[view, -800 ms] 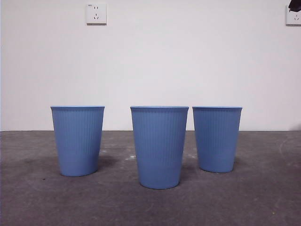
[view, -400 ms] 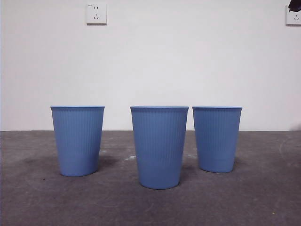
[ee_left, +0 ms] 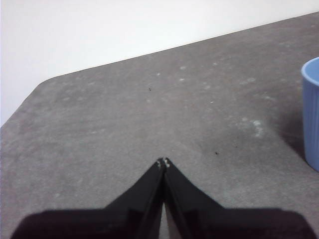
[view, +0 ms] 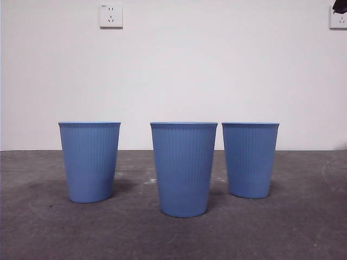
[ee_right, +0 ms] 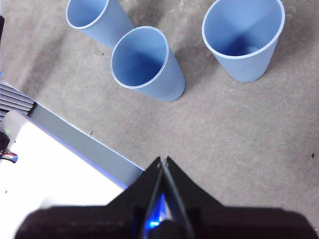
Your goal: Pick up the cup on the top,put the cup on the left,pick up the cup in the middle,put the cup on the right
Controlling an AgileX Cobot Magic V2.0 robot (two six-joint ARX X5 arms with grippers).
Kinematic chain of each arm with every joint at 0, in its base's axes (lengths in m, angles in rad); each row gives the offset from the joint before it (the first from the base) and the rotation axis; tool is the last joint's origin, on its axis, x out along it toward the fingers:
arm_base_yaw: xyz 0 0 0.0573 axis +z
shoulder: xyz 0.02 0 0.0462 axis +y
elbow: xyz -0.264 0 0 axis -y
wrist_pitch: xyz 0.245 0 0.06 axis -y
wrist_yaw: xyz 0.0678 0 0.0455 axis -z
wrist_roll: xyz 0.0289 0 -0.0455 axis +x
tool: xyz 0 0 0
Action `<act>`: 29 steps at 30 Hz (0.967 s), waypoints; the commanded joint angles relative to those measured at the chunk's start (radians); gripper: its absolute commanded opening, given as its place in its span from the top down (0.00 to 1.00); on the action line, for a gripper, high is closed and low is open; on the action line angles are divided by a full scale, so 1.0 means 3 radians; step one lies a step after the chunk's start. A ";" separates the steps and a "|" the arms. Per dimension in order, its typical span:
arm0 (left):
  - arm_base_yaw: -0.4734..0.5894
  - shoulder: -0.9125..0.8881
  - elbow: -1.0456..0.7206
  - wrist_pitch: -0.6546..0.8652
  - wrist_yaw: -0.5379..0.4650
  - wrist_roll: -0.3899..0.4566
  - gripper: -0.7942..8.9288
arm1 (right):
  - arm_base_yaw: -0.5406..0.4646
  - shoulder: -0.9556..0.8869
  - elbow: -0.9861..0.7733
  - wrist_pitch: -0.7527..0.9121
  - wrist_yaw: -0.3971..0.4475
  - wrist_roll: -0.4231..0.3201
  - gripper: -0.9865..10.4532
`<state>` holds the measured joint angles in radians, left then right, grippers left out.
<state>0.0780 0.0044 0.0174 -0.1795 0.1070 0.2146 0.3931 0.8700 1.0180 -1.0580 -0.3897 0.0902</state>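
Three blue ribbed cups stand upright and apart on the grey table in the front view: the left cup (view: 89,162), the middle cup (view: 184,169), which is nearest, and the right cup (view: 250,160). None is stacked. My right gripper (ee_right: 163,159) is shut and empty, high above the table. Its wrist view looks down into all three: the left cup (ee_right: 94,17), the middle cup (ee_right: 144,62) and the right cup (ee_right: 244,37). My left gripper (ee_left: 163,162) is shut and empty over bare table. One blue cup (ee_left: 311,114) shows at the edge of its view.
A white and grey box (ee_right: 60,164) lies at the table's side in the right wrist view. A black arm tip (view: 340,6) shows at the front view's top right corner. A white wall with sockets (view: 110,15) stands behind the table.
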 commanded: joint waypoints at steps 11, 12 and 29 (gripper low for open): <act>0.0006 -0.0006 -0.0039 0.0001 -0.0005 -0.0031 0.92 | 0.0003 -0.0003 0.0003 0.0006 0.0009 0.0018 0.91; 0.0006 -0.0006 -0.0039 0.0001 -0.0006 -0.0031 0.92 | 0.0003 -0.0003 0.0003 0.0006 0.0009 0.0018 0.91; 0.0006 -0.0006 -0.0039 0.0001 -0.0006 -0.0031 0.92 | -0.0336 -0.0267 -0.0108 0.1007 0.0420 -0.0491 0.91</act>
<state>0.0780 0.0044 0.0174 -0.1795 0.1070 0.2146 0.3103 0.8089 1.0058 -0.8223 -0.2707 -0.0315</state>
